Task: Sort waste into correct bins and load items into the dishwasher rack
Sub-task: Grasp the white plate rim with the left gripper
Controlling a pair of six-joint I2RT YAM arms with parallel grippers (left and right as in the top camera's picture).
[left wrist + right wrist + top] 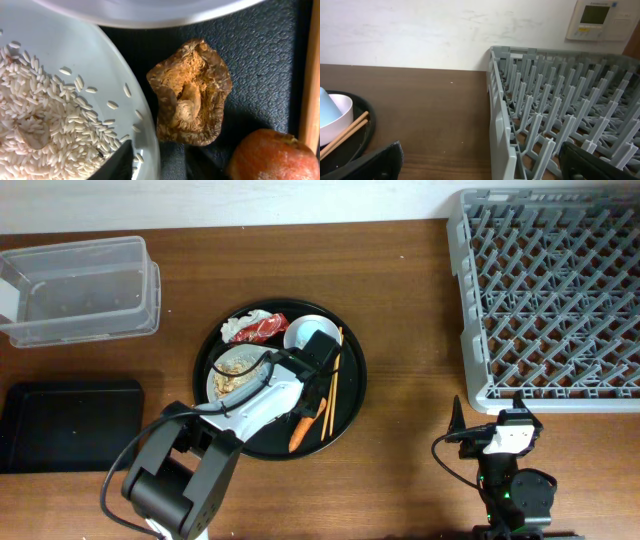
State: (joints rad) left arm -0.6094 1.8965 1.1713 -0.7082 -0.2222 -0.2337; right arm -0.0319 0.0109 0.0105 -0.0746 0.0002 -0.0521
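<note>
Brown, ridged and dry-looking, the small lump [190,92] lies directly beneath the left claw [318,358] on the round black tray [350,405], with the white plate [105,65] of rice scraps [45,115] just beside it on one flank of the claw and the orange carrot [272,155] just beside it on the other; a chopstick [310,75] runs past beyond the carrot. One dark fingertip [117,162] shows over the plate's rim and its partner stands apart from it, so this claw is partly open, though whether it is closing cannot be told. Judged step: taking the lump as waste. A sound grasp would straddle the lump alone, both fingers clear of plate rim and carrot, then lift straight up. The right claw [485,170] hangs released, fingers spread wide, the grey rack [499,125] just ahead of it and to one side
</note>
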